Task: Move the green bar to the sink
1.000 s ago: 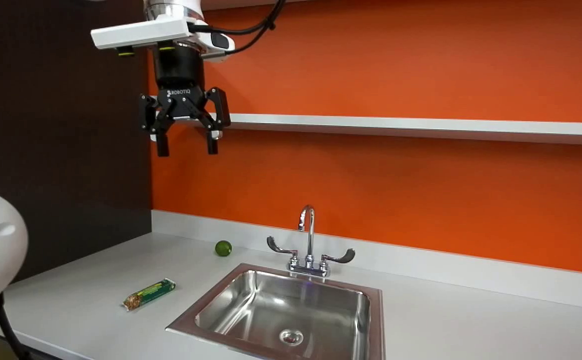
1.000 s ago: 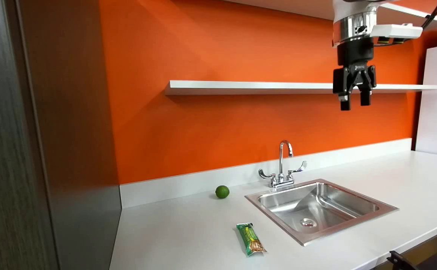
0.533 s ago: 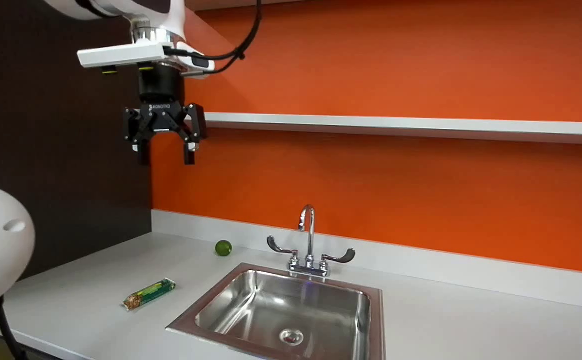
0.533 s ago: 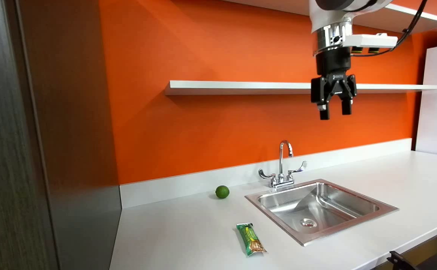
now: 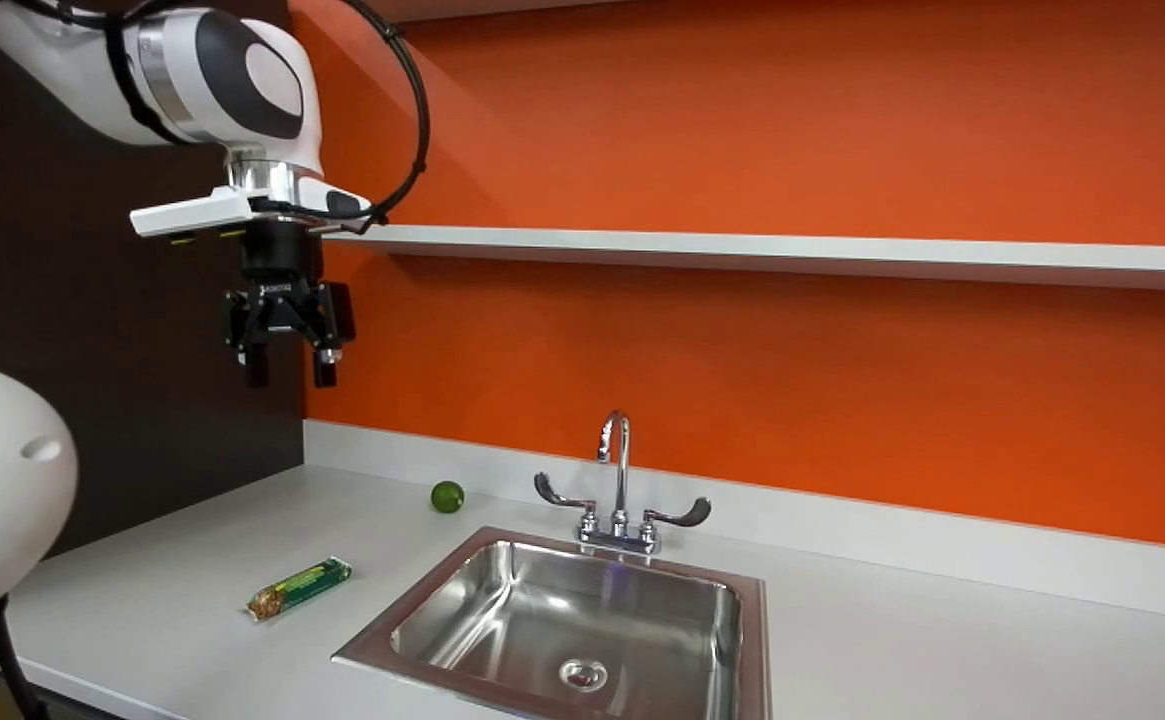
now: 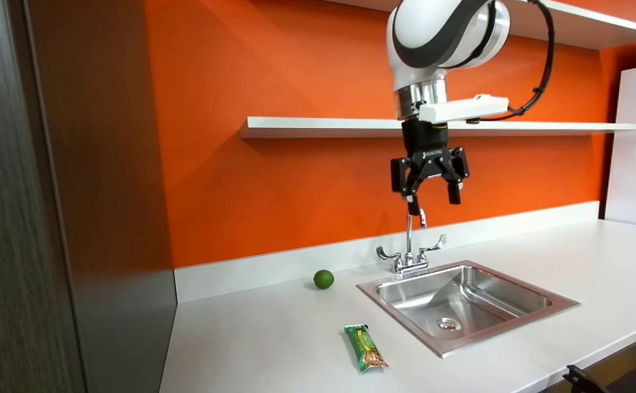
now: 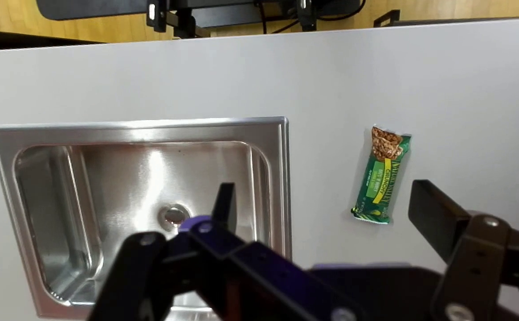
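Observation:
The green bar (image 5: pixel 299 588) is a green-wrapped granola bar with a brown-pictured end. It lies flat on the counter beside the sink (image 5: pixel 754 640), also in an exterior view with the bar (image 6: pixel 364 348) and the sink (image 6: pixel 506 327). In the wrist view the bar (image 7: pixel 380 176) lies right of the steel sink (image 7: pixel 188 132), apart from its rim. My gripper (image 5: pixel 290 375) is open and empty, pointing down, well above the counter. It also shows in an exterior view (image 6: pixel 433 204) and the wrist view (image 7: pixel 324 191), where the bar appears between and beyond the fingers, nearer the right one.
A green lime (image 5: pixel 447 497) rests on the counter near the backsplash. The chrome faucet (image 5: pixel 621 500) rises behind the basin. A white shelf (image 5: pixel 742 250) runs along the orange wall. A dark panel (image 5: pixel 122 330) closes one end. The counter's front edge (image 7: pixel 259 36) shows in the wrist view.
My arm has moved down and leftward in both exterior views, and the gripper has turned somewhat. It stays open. The bar, the lime and the sink have not moved.

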Controlling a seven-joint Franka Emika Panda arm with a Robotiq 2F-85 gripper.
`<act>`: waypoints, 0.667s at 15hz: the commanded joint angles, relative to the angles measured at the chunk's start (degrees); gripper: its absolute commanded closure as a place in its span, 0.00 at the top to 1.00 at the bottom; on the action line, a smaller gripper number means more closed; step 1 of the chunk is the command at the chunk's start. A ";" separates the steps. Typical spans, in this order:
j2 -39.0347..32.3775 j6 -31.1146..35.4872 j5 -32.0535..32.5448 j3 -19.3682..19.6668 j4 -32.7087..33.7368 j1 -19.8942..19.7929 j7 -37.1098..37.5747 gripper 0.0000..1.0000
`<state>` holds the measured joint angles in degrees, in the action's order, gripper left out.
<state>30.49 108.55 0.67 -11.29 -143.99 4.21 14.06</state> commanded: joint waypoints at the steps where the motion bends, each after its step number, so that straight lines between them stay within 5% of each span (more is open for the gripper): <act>1: -6.90 4.89 -0.47 -1.82 1.41 -0.05 6.46 1.00; 10: -21.08 17.12 -1.91 -2.84 2.04 3.29 12.04 1.00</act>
<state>13.83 123.24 -0.12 -13.38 -143.77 6.46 23.61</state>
